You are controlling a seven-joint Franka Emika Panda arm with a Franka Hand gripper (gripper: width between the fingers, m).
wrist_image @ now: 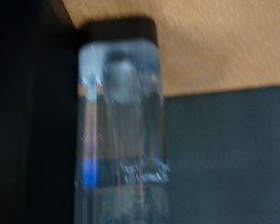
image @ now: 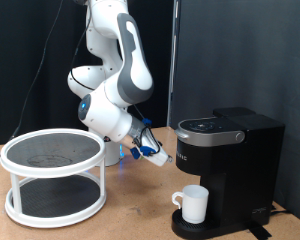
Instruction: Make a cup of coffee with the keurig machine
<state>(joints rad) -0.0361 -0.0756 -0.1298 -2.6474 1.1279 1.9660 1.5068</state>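
Observation:
The keurig machine (image: 230, 160) stands at the exterior view's right, tall and black, with its top lid down. The white cup (image: 193, 203) sits on its round drip base under the spout, handle to the exterior view's left. My gripper (image: 150, 152) hangs just left of the machine's upper front, a little below control-panel height. It is open and empty. The wrist view is blurred. It shows a pale translucent shape with a blue patch (wrist_image: 119, 131) close to the lens and the black machine body (wrist_image: 28, 112) beside it.
A white two-tier round rack (image: 55, 175) with dark mesh shelves stands on the wooden table (image: 130, 215) at the exterior view's left. A black curtain hangs behind. The table runs on past the exterior view's bottom.

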